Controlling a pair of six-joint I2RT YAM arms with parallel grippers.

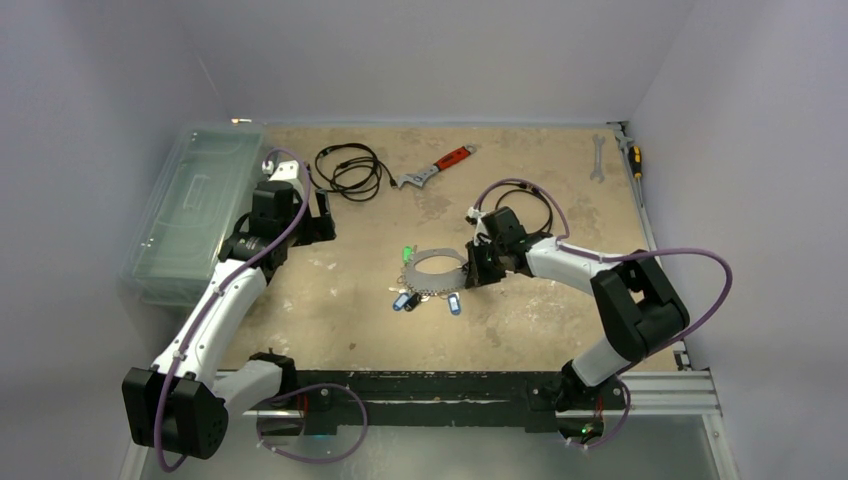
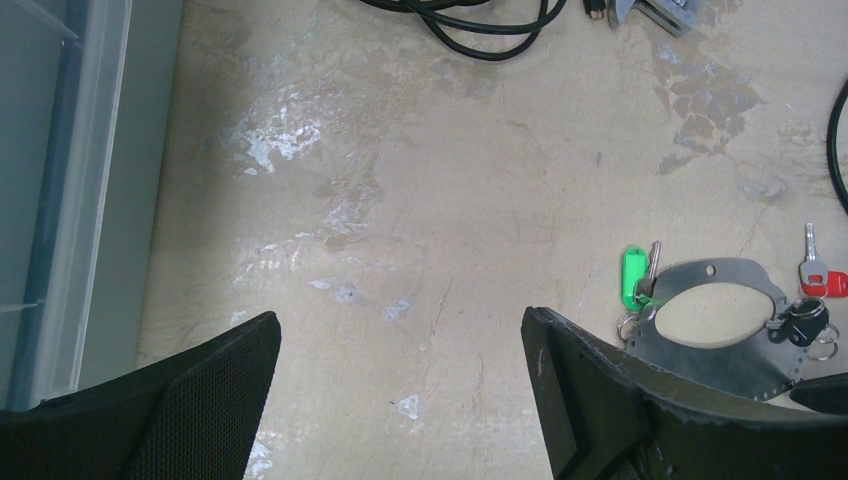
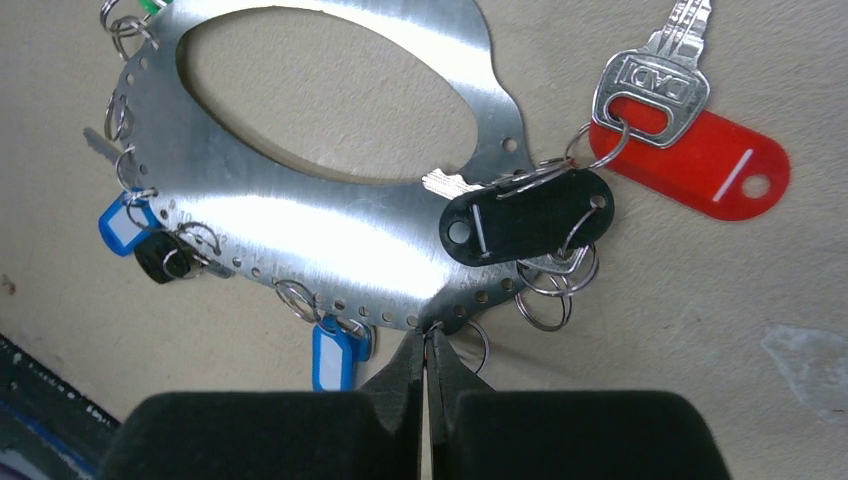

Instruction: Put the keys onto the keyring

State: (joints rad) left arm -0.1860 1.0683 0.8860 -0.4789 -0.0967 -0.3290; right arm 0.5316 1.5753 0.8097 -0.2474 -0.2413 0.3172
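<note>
Right claw [image 3: 428, 345] is clenched, tips meeting at the keyring's [image 3: 330, 240] rim; I cannot tell whether they nip the thin metal. Keys [image 3: 650, 90] lie round that rim on the bench [image 3: 700, 300]. A pull may slip off or drag the keyring. Left claw [image 2: 400, 320], released, hovers well apart from the keyring, too far to steady it.

- The left arm [image 1: 215, 300] reaches forward along the left side, its wrist raised and turned inward toward the middle.
- The left gripper [image 2: 400, 320] hangs above the surface with both dark fingers spread wide apart.
- The right arm [image 1: 600, 285] folds at the elbow and stretches leftward, its wrist low.
- The right gripper [image 3: 428, 350] angles downward, its fingers [image 3: 400, 378] pressed together at the tips.
</note>
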